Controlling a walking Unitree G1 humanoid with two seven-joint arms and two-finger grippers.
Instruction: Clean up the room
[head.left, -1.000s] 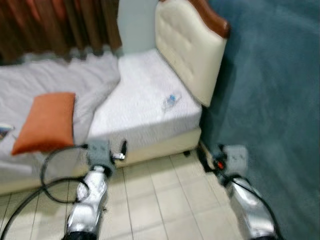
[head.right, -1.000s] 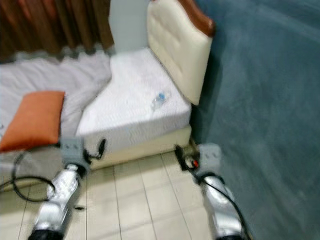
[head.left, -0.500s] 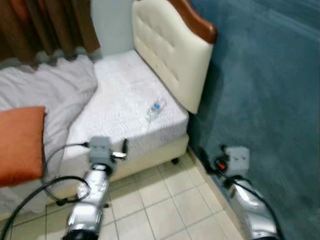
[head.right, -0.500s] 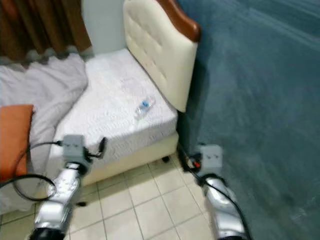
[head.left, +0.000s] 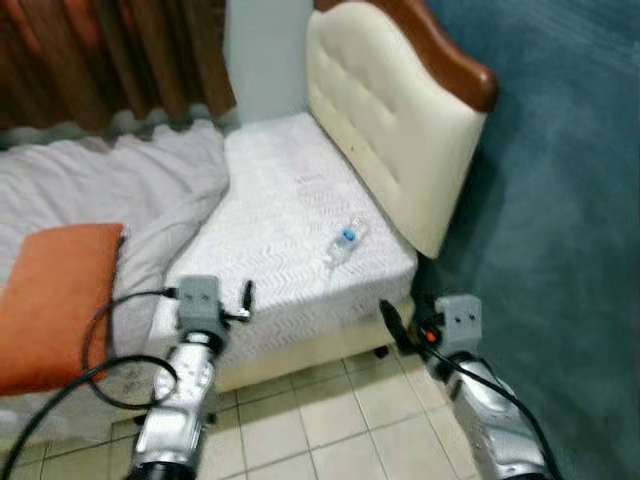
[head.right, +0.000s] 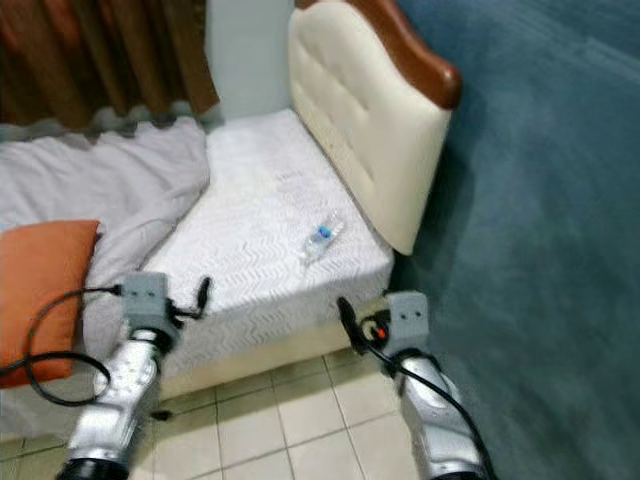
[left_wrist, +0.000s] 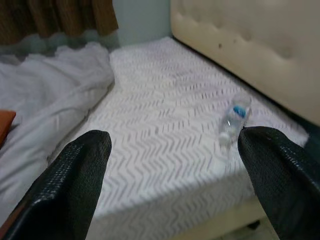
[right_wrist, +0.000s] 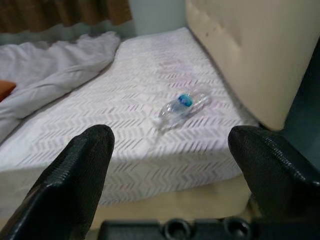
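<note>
Head cameras first: a clear plastic bottle (head.left: 344, 243) with a blue label lies on its side on the bare white mattress (head.left: 290, 230), close to the cream padded headboard (head.left: 385, 120) and not far from the mattress's near corner. Rumpled grey bedding (head.left: 110, 190) covers the rest of the bed, with an orange pillow (head.left: 55, 300) on it. Both silver arms reach forward over the tiled floor (head.left: 330, 430), the left gripper (head.left: 246, 298) in front of the mattress edge, the right gripper (head.left: 392, 322) by the bed's corner, both well short of the bottle. Over to the left wrist view: its two black fingers (left_wrist: 70, 185) stand wide apart, nothing between them, and the bottle (left_wrist: 234, 119) shows past them, transparent, crinkled, blue band near its upper end. Right wrist view now: fingers (right_wrist: 75, 175) likewise spread wide and empty, the bottle (right_wrist: 182, 106) lying slantwise on the chevron-quilted mattress, just beside the headboard (right_wrist: 250, 50).
</note>
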